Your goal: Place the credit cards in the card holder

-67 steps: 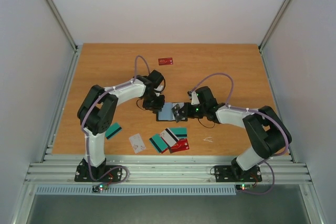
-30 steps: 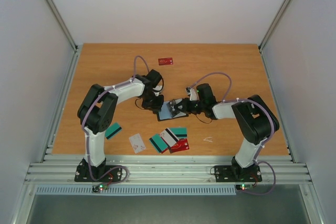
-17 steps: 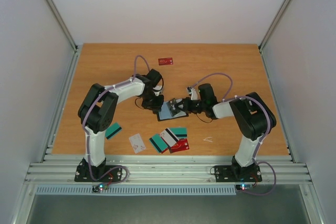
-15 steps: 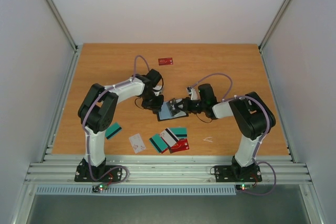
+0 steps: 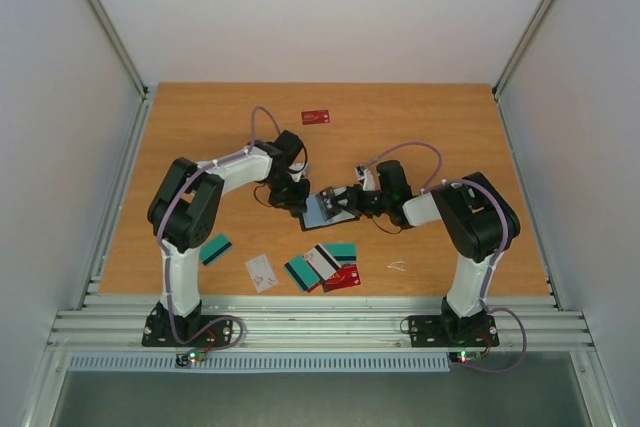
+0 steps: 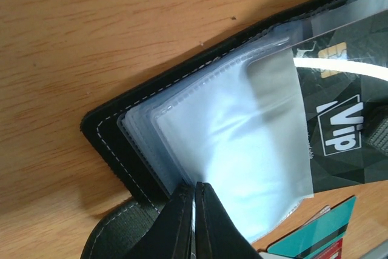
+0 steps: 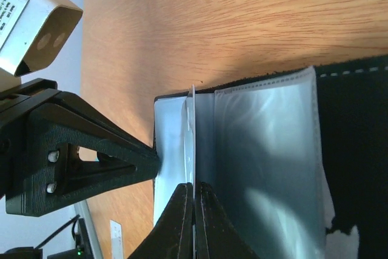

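Nearest you, at the front of the tabletop [image 5: 440,137], loose credit cards [image 5: 326,265] are lying in an overlapping cluster of teal, white and red. A white card [image 5: 261,272] is lying just left of them, and a teal card [image 5: 216,249] farther left again.

Just beyond the cluster, the card holder [image 5: 328,210] is lying open at mid-tabletop, between your two arms. Your left end effector [image 6: 195,187] is pinching the edge of a clear sleeve [image 6: 236,150] of the holder, its jaws pressed almost together on the plastic. Your right end effector [image 7: 194,187] is coming in from the opposite side and is squeezing just as narrowly on a black card. The black card [image 6: 339,113] is not yet fully inside one of the sleeves.

Farthest from you, a red card [image 5: 316,116] is lying alone, well apart from everything else.
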{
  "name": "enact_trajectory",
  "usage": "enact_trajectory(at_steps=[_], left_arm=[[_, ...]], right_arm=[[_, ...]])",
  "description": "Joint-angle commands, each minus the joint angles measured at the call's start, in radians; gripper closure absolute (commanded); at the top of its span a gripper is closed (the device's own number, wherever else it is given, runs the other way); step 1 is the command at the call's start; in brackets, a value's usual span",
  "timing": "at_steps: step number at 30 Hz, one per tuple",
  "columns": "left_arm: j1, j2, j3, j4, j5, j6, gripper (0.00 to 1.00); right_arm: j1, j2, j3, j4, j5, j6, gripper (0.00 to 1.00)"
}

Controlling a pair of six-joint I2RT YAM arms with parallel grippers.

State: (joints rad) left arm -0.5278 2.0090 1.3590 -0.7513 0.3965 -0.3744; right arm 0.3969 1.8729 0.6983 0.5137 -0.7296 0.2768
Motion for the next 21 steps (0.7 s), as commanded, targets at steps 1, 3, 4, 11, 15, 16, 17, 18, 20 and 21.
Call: enact_trajectory(at_steps=[1,3,4,11,15,16,17,18,20,21], left_arm=[[0.007,0.042,-0.049,0.032,0.035,-0.033,0.96],[0.009,0.041,-0.055,0.037,0.040,-0.035,0.96],[0.009,0.042,-0.058,0.037,0.042,-0.035,0.96],[0.015,0.035,-0.072,0.054,0.052,-0.048,0.96],[0.017,0.037,-0.073,0.057,0.051,-0.047,0.96],[0.017,0.036,-0.073,0.060,0.053,-0.047,0.96],[0.017,0.036,-0.073,0.060,0.053,-0.047,0.96],[0.017,0.036,-0.072,0.061,0.052,-0.047,0.96],[0.017,0.041,-0.066,0.061,0.048,-0.043,0.96],[0.017,0.042,-0.063,0.059,0.045,-0.041,0.96]], right_arm=[[0.019,0.017,-0.024,0.070,0.076,0.057,0.99],[0.039,0.017,-0.029,0.071,0.097,0.063,0.99],[0.047,0.017,-0.032,0.074,0.107,0.066,0.99],[0.065,0.018,-0.043,0.084,0.125,0.070,0.99],[0.065,0.015,-0.052,0.092,0.114,0.076,0.99],[0.065,0.017,-0.051,0.096,0.105,0.078,0.99],[0.065,0.024,-0.049,0.100,0.094,0.083,0.99],[0.066,0.029,-0.050,0.108,0.082,0.090,0.99],[0.067,0.036,-0.050,0.114,0.064,0.100,0.99],[0.067,0.034,-0.051,0.112,0.062,0.097,0.99]])
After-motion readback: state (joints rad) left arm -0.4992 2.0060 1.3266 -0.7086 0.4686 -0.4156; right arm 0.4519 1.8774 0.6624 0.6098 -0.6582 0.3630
